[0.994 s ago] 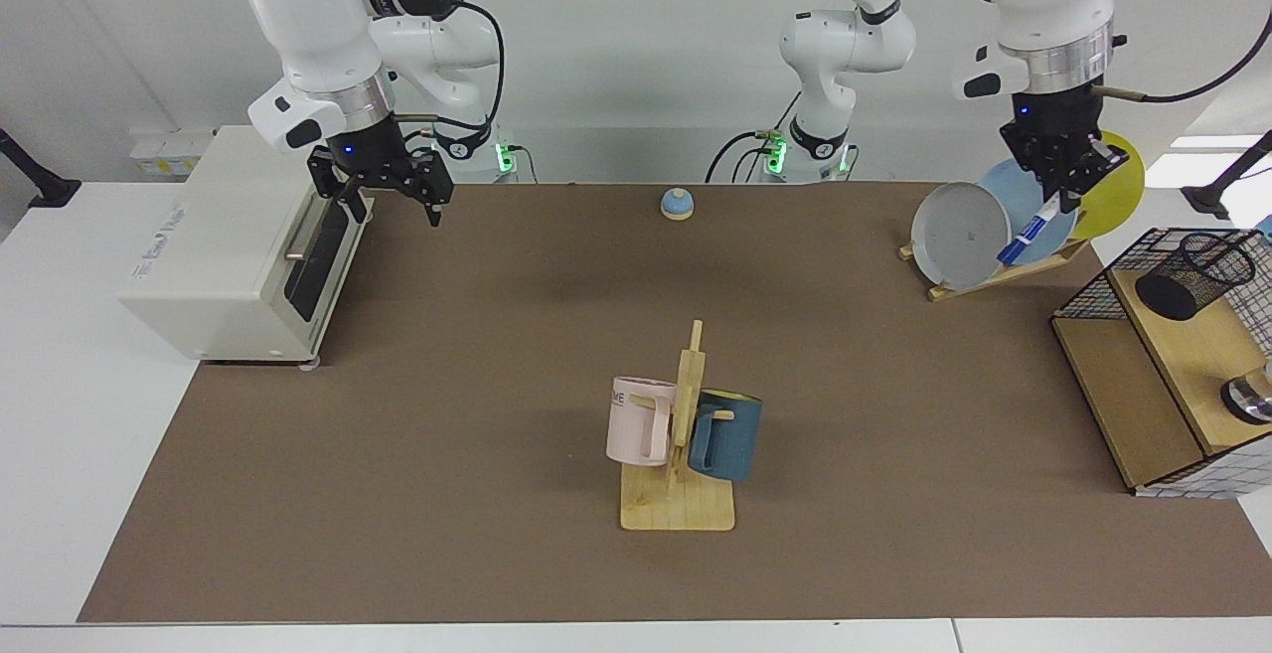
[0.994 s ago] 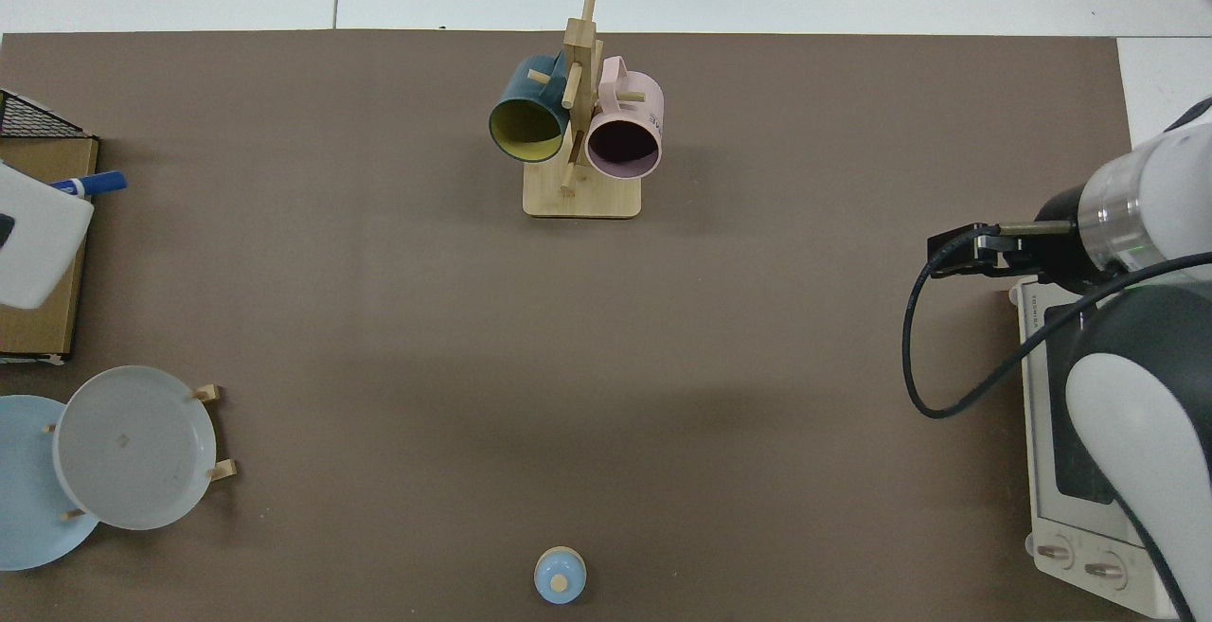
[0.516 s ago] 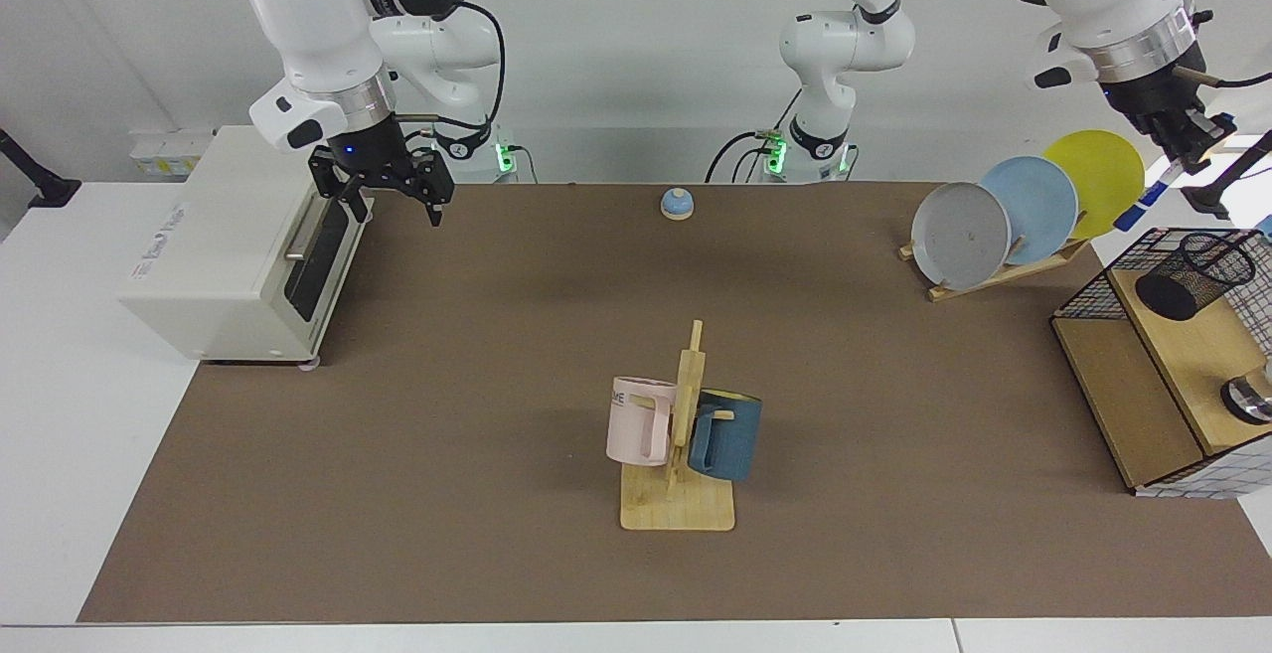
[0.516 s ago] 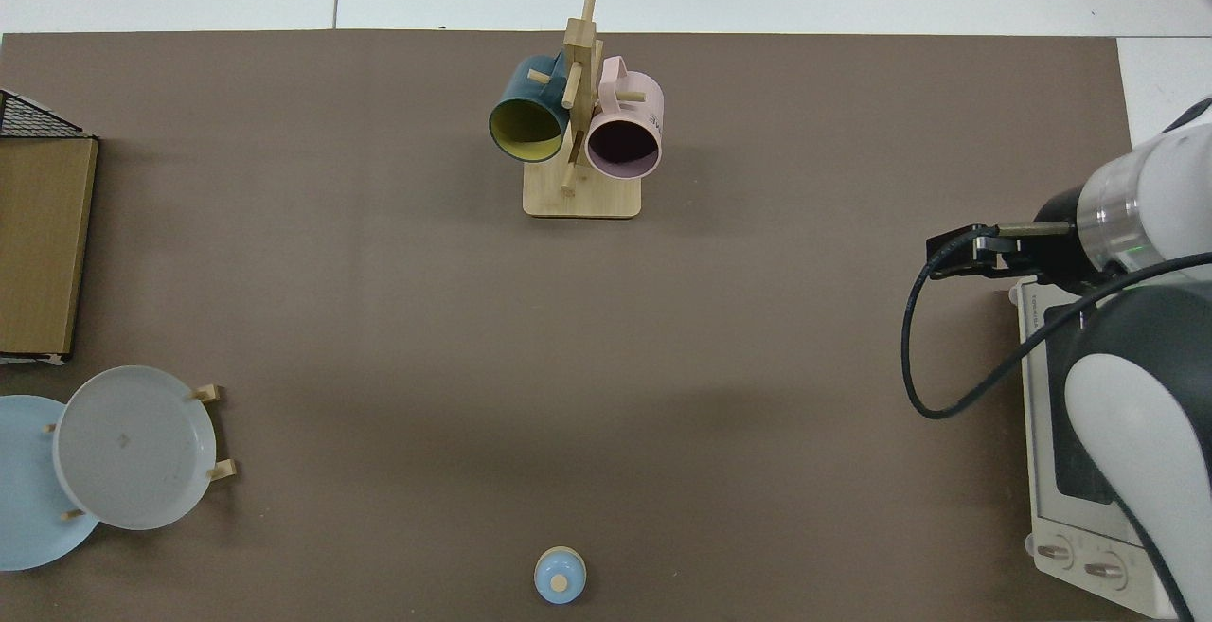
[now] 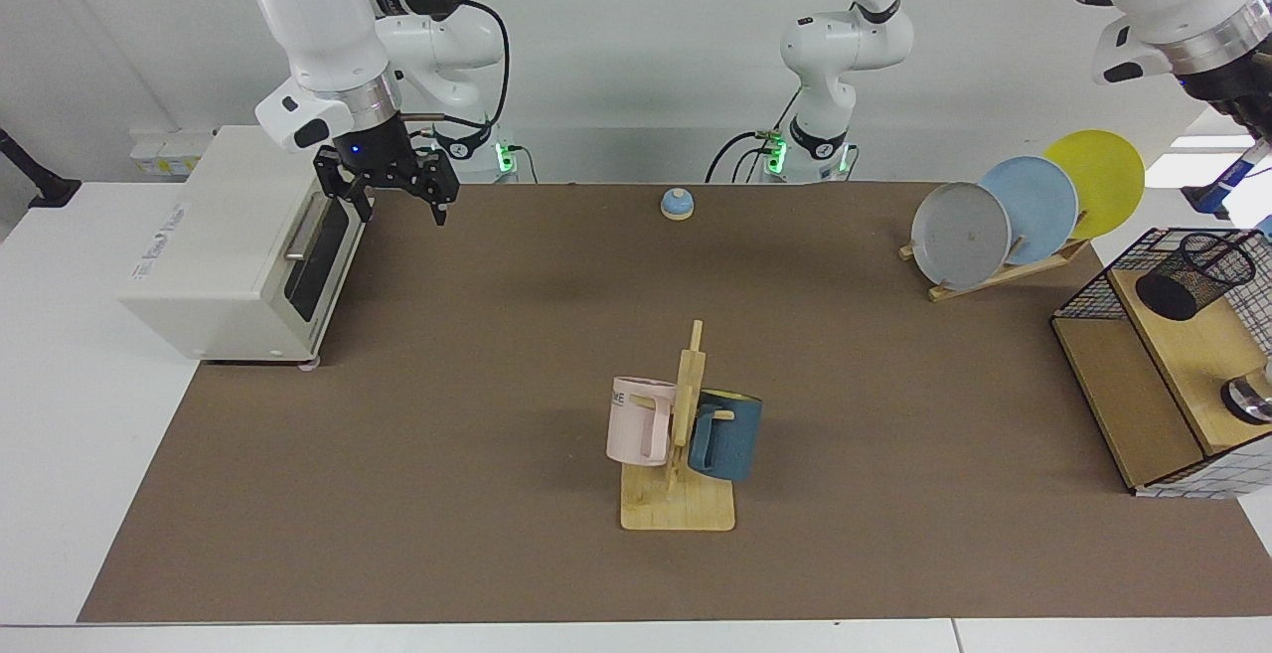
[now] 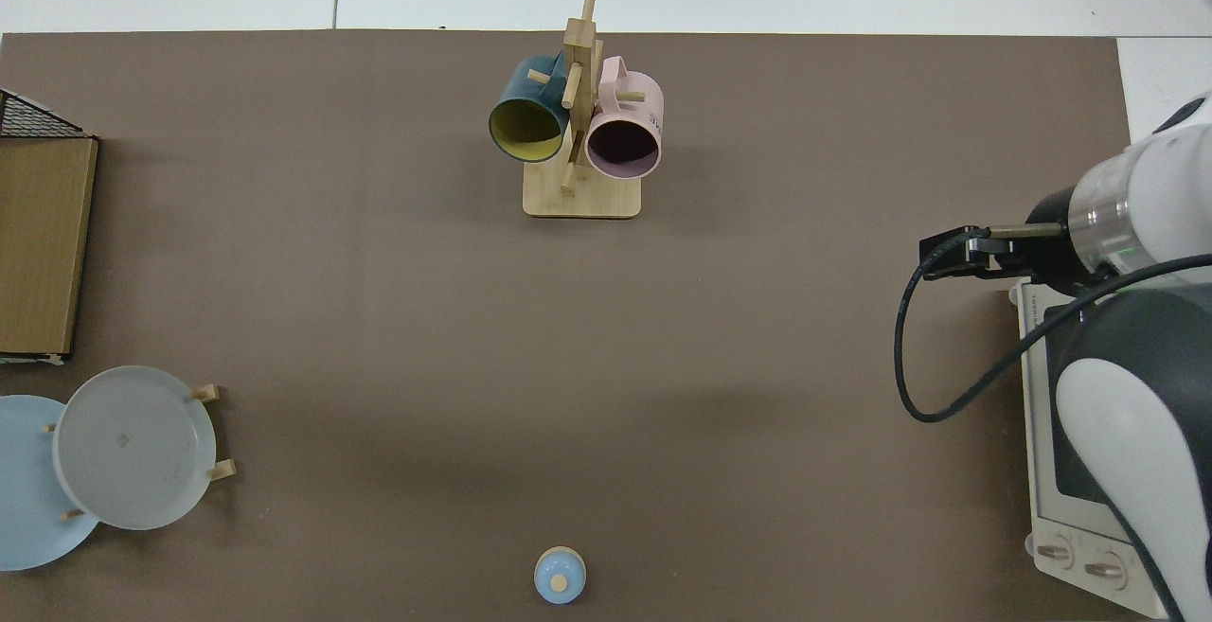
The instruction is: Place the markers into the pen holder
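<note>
At the far right edge of the facing view, the marker (image 5: 1230,177) is kept clamped by the left gripper (image 5: 1254,144), high above the pen holder (image 5: 1192,274). Upper left, the right gripper (image 5: 394,192) is parked with fingers spread beside the toaster oven (image 5: 214,245).

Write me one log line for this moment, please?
left gripper: raised, holds marker tilted above pen holder | marker: not yet in | right gripper: open, waits by toaster oven
</note>
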You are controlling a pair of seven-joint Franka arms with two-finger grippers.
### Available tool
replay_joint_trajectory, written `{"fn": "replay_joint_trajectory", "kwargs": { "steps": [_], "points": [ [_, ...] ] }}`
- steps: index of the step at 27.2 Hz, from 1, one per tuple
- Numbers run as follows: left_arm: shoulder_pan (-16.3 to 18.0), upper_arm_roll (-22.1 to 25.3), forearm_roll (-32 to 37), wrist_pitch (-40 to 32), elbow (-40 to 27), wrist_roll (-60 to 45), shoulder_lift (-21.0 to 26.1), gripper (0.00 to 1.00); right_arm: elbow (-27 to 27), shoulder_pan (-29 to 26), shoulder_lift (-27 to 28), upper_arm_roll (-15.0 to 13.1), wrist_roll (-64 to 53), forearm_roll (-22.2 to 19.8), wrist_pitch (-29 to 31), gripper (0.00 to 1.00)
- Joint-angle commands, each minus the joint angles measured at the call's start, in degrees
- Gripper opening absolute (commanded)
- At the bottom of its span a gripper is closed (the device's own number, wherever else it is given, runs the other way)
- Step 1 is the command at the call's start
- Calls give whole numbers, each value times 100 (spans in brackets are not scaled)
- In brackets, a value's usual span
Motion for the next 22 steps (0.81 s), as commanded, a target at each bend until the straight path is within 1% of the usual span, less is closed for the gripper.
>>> {"fn": "replay_joint_trajectory", "kwargs": {
  "steps": [1,6,11,17,20,22],
  "points": [
    [464,-52,-116,510,33,595,28,0,21,-23,-4,14,-32,59,34,100],
    [710,-61,-117,687,24,824,37,0,21,-40,5,14,64,77,34,100],
    [772,-35,-116,687,15,903,37,0,21,-84,-4,23,592,68,26,100],
    [886,-26,-90,713,24,912,212,0,21,-32,-12,23,575,68,34,100],
    [921,-17,-46,853,15,912,256,0,21,-23,-4,23,583,68,34,100],
    [991,0,-37,941,24,912,379,0,21,-40,-4,14,592,68,34,100]
  ]
}}
